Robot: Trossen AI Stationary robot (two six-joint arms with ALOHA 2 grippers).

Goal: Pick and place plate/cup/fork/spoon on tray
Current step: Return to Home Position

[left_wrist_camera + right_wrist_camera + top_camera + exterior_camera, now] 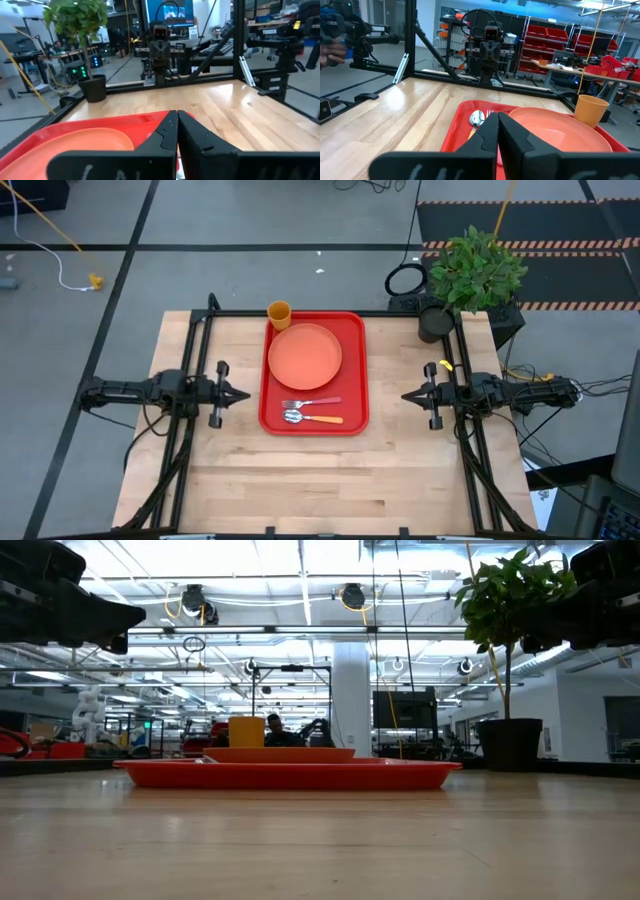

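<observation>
- Tray point(350, 370): one, bright red, rectangular with a raised rim, lying flat on the wooden bench point(200, 470) midway between the two arms. It serves as the landmark for every entry below.
- Plate point(305, 352): one, salmon-orange, flat inside the tray and filling most of its far half. Judged to be set there to leave the near strip free for cutlery.
- Fork point(310, 403): one, pink-red handle, inside the tray just near-side of the plate, lying roughly crosswise to the tray's long axis.
- Spoon point(312, 418): one, orange-yellow handle, inside the tray beside the fork on its near side, bowl toward the left arm's side.
- Cup point(279, 314): one, orange-yellow, upright at the tray's far corner on the left arm's side. Whether it stands inside the rim or just outside it cannot be told; if outside, it is the one item left to place.
- Left hand point(240, 394): one, fingers closed together and gripping nothing, hovering above the bench just beside the tray's left edge, pointed at the tray. Judged parked.
- Right hand point(410, 395): one, fingers likewise pressed together and empty, above the bench near the tray's right edge, facing the tray.
- Potted plant point(470, 275): one, in a black pot, at the bench's far corner, well apart from the tray on the right arm's side. Not part of the set.
</observation>
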